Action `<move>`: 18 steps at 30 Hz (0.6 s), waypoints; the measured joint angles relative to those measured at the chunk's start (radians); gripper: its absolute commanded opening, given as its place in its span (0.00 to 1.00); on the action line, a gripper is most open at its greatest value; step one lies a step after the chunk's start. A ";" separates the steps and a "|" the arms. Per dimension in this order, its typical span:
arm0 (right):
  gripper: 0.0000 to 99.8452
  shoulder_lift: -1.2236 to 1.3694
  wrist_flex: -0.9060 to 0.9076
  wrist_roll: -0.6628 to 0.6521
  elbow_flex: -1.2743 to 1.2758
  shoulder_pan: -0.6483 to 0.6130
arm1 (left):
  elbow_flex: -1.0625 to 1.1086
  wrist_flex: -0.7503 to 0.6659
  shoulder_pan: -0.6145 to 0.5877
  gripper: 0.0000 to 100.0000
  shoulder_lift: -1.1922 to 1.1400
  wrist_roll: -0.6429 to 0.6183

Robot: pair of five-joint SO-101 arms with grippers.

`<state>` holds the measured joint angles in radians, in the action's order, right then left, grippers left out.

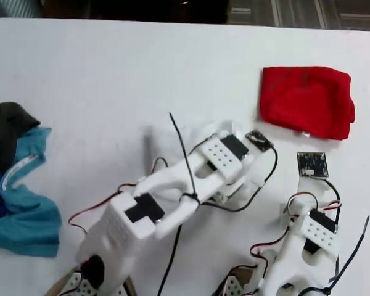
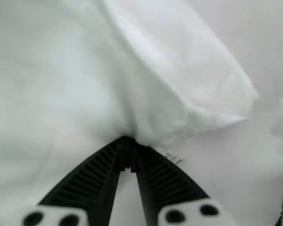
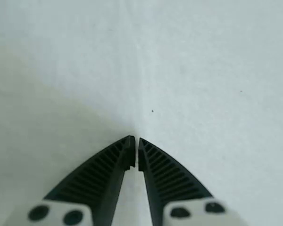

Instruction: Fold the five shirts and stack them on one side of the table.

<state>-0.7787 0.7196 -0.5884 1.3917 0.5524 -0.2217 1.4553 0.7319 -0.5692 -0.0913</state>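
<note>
Left claw (image 2: 130, 151) low, tight on white shirt (image 2: 132, 70)

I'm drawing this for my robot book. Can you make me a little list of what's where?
red shirt: folded, back right of table
pile: black, teal and blue shirts, crumpled, left edge
left gripper: shut on white shirt
right gripper: shut, above bare table
</note>
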 measured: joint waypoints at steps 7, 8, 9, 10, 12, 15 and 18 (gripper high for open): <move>0.02 0.000 0.000 0.000 0.000 0.000 | -0.147 0.049 -0.135 0.03 0.147 0.009; 0.02 0.000 0.000 0.000 0.000 0.000 | -0.164 0.057 -0.163 0.03 0.172 0.023; 0.02 0.000 0.000 0.000 0.000 0.000 | -0.175 0.063 -0.193 0.03 0.193 0.038; 0.02 0.000 0.000 0.000 0.000 0.000 | -0.176 0.063 -0.226 0.03 0.212 0.055; 0.02 0.000 0.000 0.000 0.000 0.000 | -0.173 0.058 -0.299 0.03 0.222 0.071; 0.02 0.000 0.000 0.000 0.000 0.000 | -0.109 -0.005 -0.407 0.03 0.210 0.080; 0.02 0.000 0.008 0.000 -0.018 0.000 | -0.031 -0.106 -0.503 0.03 0.143 0.081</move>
<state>-0.7787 0.7273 -0.5884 1.3732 0.5524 -0.2524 1.3495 0.2286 -0.4266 -0.0100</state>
